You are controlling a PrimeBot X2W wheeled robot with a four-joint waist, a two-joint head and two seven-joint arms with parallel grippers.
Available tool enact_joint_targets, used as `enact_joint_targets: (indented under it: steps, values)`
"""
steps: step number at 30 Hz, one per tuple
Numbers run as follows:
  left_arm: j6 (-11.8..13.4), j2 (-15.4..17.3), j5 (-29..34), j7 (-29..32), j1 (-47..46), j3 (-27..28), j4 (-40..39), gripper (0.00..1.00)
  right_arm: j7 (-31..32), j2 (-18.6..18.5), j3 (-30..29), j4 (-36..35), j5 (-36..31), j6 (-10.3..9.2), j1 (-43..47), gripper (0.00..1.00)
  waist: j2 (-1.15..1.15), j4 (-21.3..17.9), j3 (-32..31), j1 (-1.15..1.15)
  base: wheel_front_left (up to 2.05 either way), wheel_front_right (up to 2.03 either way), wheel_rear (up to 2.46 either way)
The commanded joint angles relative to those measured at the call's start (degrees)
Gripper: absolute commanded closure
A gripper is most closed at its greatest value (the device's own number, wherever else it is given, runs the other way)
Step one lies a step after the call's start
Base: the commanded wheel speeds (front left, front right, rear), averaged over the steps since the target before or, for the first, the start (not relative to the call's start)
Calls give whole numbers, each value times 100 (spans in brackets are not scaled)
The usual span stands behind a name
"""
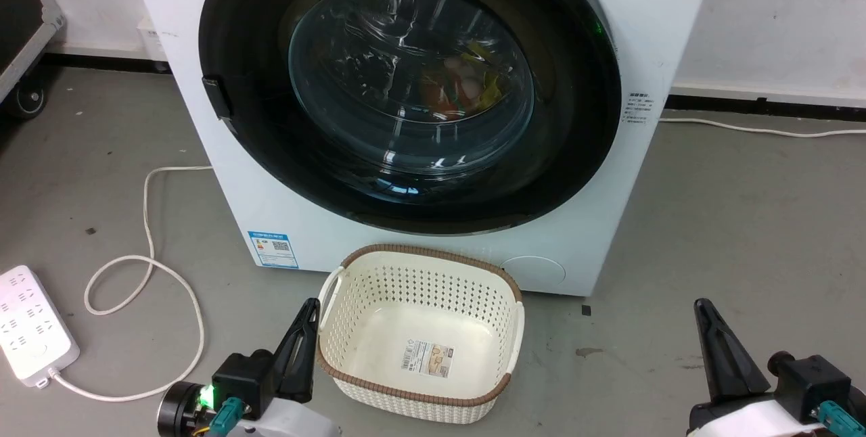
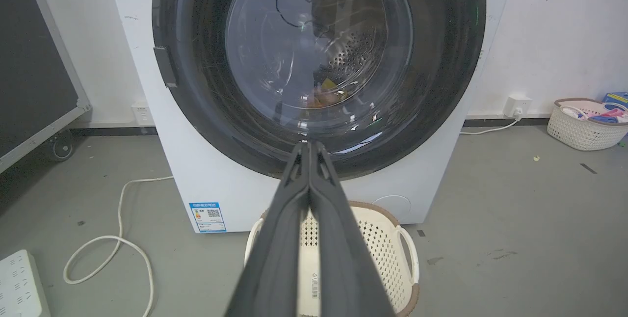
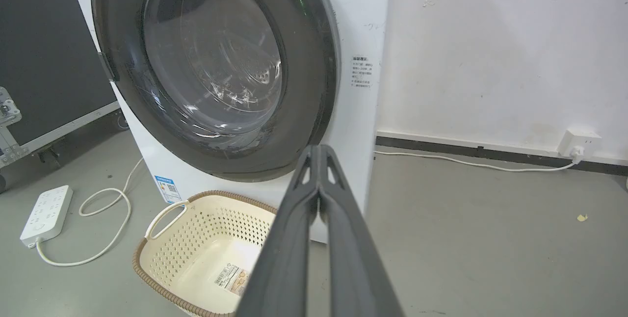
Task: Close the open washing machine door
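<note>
The white washing machine (image 1: 440, 247) stands straight ahead, its blue label (image 1: 272, 249) low on the left. Its round black-framed door (image 1: 406, 85) lies flat against the front, and coloured laundry shows through the glass bowl. The same door (image 2: 319, 57) faces the left wrist camera, and the door (image 3: 211, 66) appears at an angle in the right wrist view. My left gripper (image 1: 311, 305) hangs low at the lower left, fingers pressed together, holding nothing. My right gripper (image 1: 700, 305) is at the lower right, also shut and empty. Both are well short of the machine.
A cream perforated basket (image 1: 352, 288) with a brown rim sits on the floor right in front of the machine, between my grippers. A white power strip (image 1: 30, 322) and its looping cable (image 1: 145, 268) lie at the left. A second basket (image 2: 584, 128) with clothes stands far right by the wall.
</note>
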Motion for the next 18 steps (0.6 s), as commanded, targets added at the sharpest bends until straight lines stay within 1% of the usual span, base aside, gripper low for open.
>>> enact_joint_targets:
  steps: [1,18]
  values:
    - [19,0,12,39,7,11,-34,100,40,1,9,-27,-11,0,-3,100,0,-2,1,0,0,0,0]
    - [101,-6,61,238,34,81,-196,100,240,5,70,-148,-60,-1,-14,100,0,-27,16,0,0,0,0]
